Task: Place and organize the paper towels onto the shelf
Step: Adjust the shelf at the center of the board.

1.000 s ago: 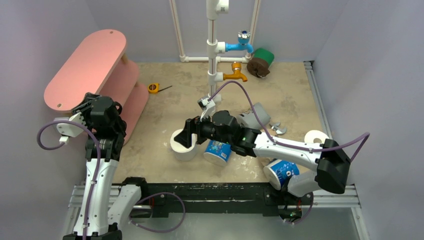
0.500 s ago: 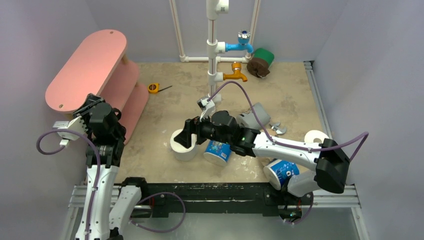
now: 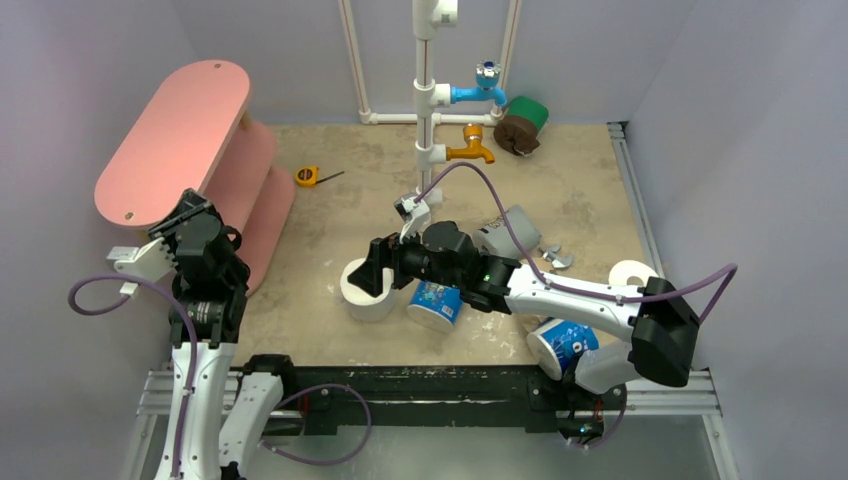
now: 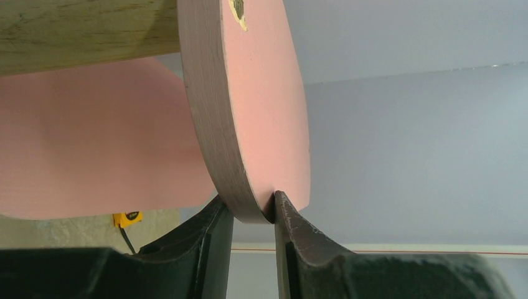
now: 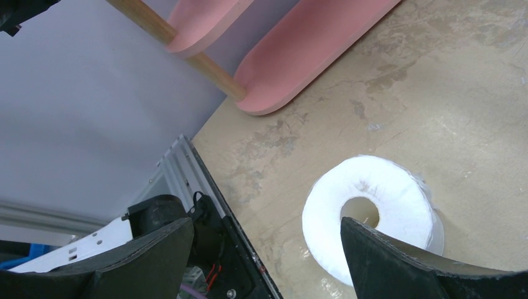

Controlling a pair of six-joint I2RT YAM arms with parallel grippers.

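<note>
The pink shelf (image 3: 175,130) stands at the far left. My left gripper (image 3: 188,212) is shut on the near rim of its top board (image 4: 268,124); both jaws press the board's edge in the left wrist view, gripper (image 4: 252,212). My right gripper (image 3: 372,272) is open and empty over a bare white roll (image 3: 365,298), with one finger over its hollow core; roll (image 5: 373,218), gripper (image 5: 266,227). A blue printed roll (image 3: 436,303) lies beside it. A grey roll (image 3: 510,232), another blue roll (image 3: 562,345), a white roll (image 3: 632,274), a green roll (image 3: 528,113) and a brown roll (image 3: 515,133) lie elsewhere.
A white pipe frame with blue and orange taps (image 3: 425,100) stands at the back centre. A yellow tape measure (image 3: 307,176) lies near the shelf. A small metal tool (image 3: 553,258) lies by the grey roll. A metal rail (image 3: 400,385) runs along the near edge.
My left gripper has shifted a little with the shelf's top board in it, and the shelf has turned slightly. The right arm and the rolls have not moved.
</note>
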